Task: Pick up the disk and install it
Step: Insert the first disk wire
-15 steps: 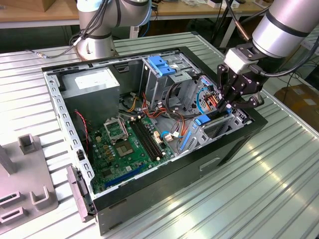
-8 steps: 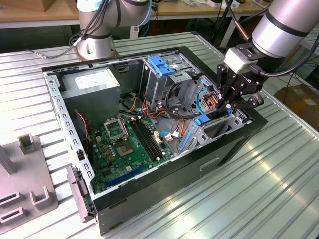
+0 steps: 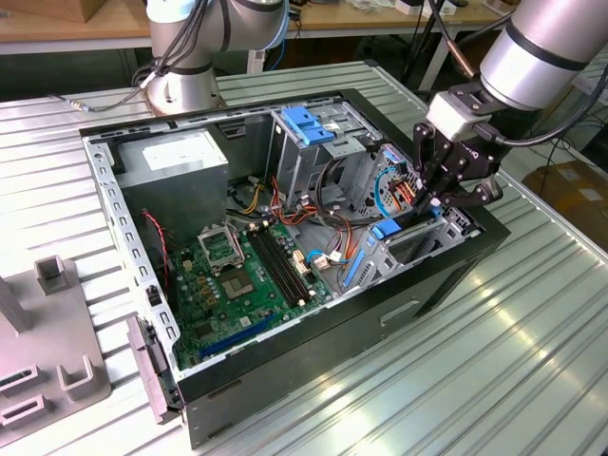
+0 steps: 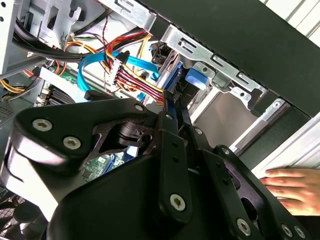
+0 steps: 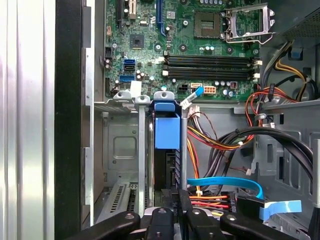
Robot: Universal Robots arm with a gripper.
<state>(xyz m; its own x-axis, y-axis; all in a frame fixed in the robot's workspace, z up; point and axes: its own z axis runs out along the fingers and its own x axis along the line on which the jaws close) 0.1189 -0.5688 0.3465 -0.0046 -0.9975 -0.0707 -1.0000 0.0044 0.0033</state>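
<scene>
Gripper: one, black, lowered into the drive bay at the case's corner on the exterior view's right; fingers drawn narrow, not yet closed on the disk.
Disk: one, standing on edge in a bay slot, its blue rail end uppermost; seen in the first wrist view between two upright metal dividers; in the second wrist view its blue end sits just past the fingertips.
Computer case: one, black, lying open on the slatted metal table.
Motherboard: one, green, with four long memory slots side by side.
Power supply: one grey box at the case's far corner.
Flat blue cables: two in the first wrist view.
Hand: one, resting flat outside the case in the second wrist view.
</scene>
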